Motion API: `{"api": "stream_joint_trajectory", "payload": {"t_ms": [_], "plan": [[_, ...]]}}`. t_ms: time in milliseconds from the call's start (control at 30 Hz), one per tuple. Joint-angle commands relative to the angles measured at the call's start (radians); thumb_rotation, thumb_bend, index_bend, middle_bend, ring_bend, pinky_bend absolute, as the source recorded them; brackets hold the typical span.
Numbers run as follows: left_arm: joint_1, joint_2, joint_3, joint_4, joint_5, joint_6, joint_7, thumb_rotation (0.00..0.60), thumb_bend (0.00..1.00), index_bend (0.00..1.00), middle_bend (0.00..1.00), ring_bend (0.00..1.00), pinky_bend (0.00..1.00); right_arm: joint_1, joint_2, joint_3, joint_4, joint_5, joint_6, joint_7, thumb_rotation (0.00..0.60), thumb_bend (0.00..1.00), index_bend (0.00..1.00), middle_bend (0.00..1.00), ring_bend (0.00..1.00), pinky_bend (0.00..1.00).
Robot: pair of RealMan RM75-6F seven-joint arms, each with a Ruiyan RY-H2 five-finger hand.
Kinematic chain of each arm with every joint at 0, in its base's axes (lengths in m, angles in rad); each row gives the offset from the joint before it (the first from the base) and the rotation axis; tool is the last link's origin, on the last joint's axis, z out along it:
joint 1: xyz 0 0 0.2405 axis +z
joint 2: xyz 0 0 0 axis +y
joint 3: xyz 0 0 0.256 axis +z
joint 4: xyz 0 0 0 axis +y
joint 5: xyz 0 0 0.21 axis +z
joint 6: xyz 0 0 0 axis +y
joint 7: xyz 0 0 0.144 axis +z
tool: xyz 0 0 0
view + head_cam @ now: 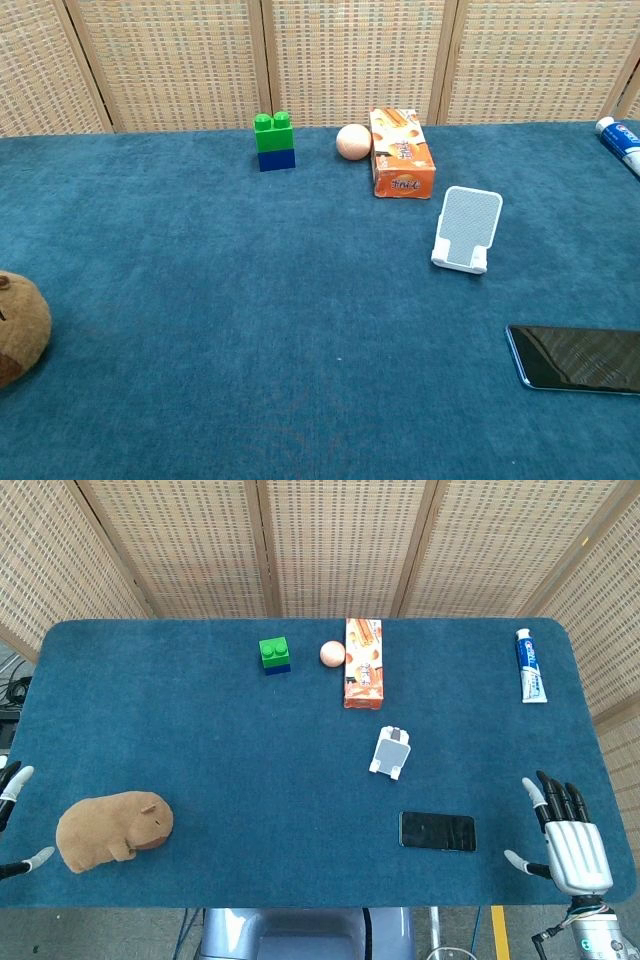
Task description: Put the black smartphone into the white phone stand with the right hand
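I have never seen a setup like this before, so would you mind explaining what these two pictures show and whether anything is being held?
This is a two-armed robot with human-like hands, seated at a table covered in blue cloth. One picture looks down from its head; the other looks forward from its chest, lower and closer.

In the head view, the right hand hangs at the table's near right corner, fingers spread, holding nothing. Only fingertips of the left hand show at the left edge, also holding nothing.

On the cloth lie a black smartphone, flat and screen up, and just beyond it a small white phone stand, empty. Further back are a green and blue toy brick, a peach-coloured ball, an orange box and a toothpaste tube. A brown plush animal sits near left.
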Motion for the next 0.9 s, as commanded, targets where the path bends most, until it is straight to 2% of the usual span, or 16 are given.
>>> {"api": "stream_joint_trajectory", "payload": {"t_ms": [33,133,233,367,467,567,733,900], "plan": [[0.001,0.000,-0.003,0.000,-0.003,-0.004,0.001,0.600,0.00,0.00,0.00,0.00,0.00,0.052,-0.014,-0.015,-0.009,-0.025,-0.087,-0.024,0.600,0.00,0.02,0.00,0.00,0.00],[0.000,0.001,-0.005,-0.002,-0.006,-0.010,0.002,0.600,0.00,0.00,0.00,0.00,0.00,0.095,-0.038,-0.014,0.002,-0.050,-0.141,-0.016,0.600,0.00,0.07,0.05,0.00,0.07],[-0.004,0.004,-0.008,-0.005,-0.014,-0.025,0.001,0.600,0.00,0.00,0.00,0.00,0.00,0.145,-0.108,-0.006,0.061,-0.077,-0.192,-0.004,0.600,0.00,0.11,0.12,0.02,0.10],[-0.010,0.005,-0.014,-0.007,-0.024,-0.042,0.008,0.600,0.00,0.00,0.00,0.00,0.00,0.166,-0.174,0.004,0.059,0.027,-0.263,-0.116,0.600,0.02,0.15,0.17,0.10,0.13],[-0.014,0.008,-0.020,-0.008,-0.038,-0.055,0.004,0.600,0.00,0.00,0.00,0.00,0.00,0.167,-0.251,0.016,0.040,0.150,-0.287,-0.232,0.600,0.05,0.20,0.21,0.15,0.17],[-0.014,0.011,-0.022,-0.010,-0.040,-0.057,0.001,0.600,0.00,0.00,0.00,0.00,0.00,0.175,-0.300,0.024,0.054,0.204,-0.283,-0.314,0.600,0.05,0.21,0.22,0.17,0.20],[-0.009,0.012,-0.022,-0.010,-0.036,-0.055,-0.001,0.600,0.00,0.00,0.00,0.00,0.00,0.188,-0.337,0.030,0.087,0.248,-0.276,-0.377,0.600,0.05,0.21,0.22,0.17,0.20],[-0.012,0.015,-0.026,-0.013,-0.043,-0.066,-0.002,0.600,0.00,0.00,0.00,0.00,0.00,0.190,-0.336,0.029,0.114,0.284,-0.276,-0.370,0.600,0.06,0.22,0.22,0.17,0.20]]}}
